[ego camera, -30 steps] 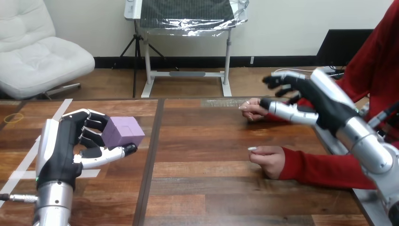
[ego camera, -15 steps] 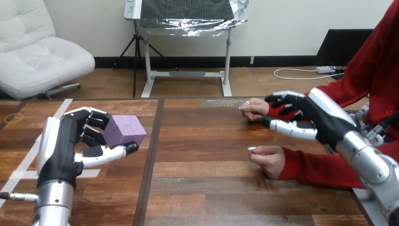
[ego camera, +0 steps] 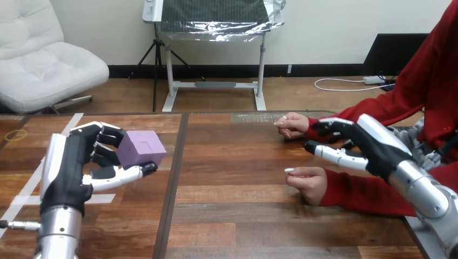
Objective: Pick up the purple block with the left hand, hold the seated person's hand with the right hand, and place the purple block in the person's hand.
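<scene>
My left hand [ego camera: 73, 167] is raised over the table's left part, its fingers and thumb curled round the purple block [ego camera: 141, 148]. The person's two hands rest on the table at the right: a far hand [ego camera: 292, 123] and a near hand [ego camera: 307, 181], loosely closed. My right hand [ego camera: 361, 144] hovers open between them, just over the near forearm in its red sleeve, fingers pointing left. It touches neither of the person's hands, as far as I can see.
The wooden table [ego camera: 232, 216] has a dark seam [ego camera: 172, 183] running front to back beside my left hand. Strips of white tape [ego camera: 38, 178] lie at the left. A small ring-shaped mark [ego camera: 15, 135] sits near the far left edge.
My right hand has come down and toward me, from above the person's far hand to the gap between their two hands. My left hand keeps the block, nearly still.
</scene>
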Robot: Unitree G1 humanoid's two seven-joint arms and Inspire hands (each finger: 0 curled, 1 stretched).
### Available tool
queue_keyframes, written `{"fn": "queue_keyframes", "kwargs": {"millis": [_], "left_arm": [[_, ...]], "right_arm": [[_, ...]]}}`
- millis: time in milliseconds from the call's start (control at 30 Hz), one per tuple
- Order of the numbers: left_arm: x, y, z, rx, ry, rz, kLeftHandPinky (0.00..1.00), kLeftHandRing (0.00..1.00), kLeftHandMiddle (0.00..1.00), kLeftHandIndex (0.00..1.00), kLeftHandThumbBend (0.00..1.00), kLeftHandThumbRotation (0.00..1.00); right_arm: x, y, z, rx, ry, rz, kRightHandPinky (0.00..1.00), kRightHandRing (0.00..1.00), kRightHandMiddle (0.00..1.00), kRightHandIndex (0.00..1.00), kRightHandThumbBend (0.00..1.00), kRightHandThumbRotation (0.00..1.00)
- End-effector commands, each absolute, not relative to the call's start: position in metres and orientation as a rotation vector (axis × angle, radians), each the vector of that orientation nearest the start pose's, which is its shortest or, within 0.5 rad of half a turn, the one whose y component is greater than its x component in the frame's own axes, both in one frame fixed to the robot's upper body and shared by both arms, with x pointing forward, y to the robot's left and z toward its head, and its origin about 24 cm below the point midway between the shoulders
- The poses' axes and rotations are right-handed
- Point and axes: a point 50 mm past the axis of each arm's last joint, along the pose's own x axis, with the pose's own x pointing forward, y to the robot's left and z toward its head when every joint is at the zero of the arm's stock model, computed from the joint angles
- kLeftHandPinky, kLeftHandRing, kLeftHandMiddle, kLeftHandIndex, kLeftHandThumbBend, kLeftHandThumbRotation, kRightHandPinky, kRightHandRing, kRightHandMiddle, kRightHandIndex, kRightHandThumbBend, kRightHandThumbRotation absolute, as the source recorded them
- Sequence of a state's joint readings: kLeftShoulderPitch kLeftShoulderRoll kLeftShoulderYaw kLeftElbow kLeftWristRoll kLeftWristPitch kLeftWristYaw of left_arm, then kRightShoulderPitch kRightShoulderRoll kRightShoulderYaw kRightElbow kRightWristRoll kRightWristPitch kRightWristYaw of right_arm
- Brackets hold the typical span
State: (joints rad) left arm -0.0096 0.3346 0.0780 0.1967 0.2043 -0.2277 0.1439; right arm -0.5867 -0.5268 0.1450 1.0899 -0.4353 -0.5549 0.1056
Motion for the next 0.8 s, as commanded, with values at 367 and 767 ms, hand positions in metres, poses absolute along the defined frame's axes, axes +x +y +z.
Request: {"fn": "queue_keyframes", "kwargs": {"millis": [367, 767], "left_arm": [[0.259, 0.235, 0.071, 0.532, -0.225, 0.174, 0.36, 0.39, 0.41, 0.41, 0.7, 0.0], [0.256, 0.234, 0.068, 0.511, -0.204, 0.172, 0.36, 0.39, 0.4, 0.41, 0.7, 0.0]], "right_arm": [[0.344, -0.262, 0.066, -0.982, 0.028, 0.262, 0.72, 0.84, 0.86, 0.86, 0.73, 1.0], [0.342, -0.268, 0.063, -0.99, 0.077, 0.283, 0.74, 0.85, 0.87, 0.87, 0.8, 1.0]]}}
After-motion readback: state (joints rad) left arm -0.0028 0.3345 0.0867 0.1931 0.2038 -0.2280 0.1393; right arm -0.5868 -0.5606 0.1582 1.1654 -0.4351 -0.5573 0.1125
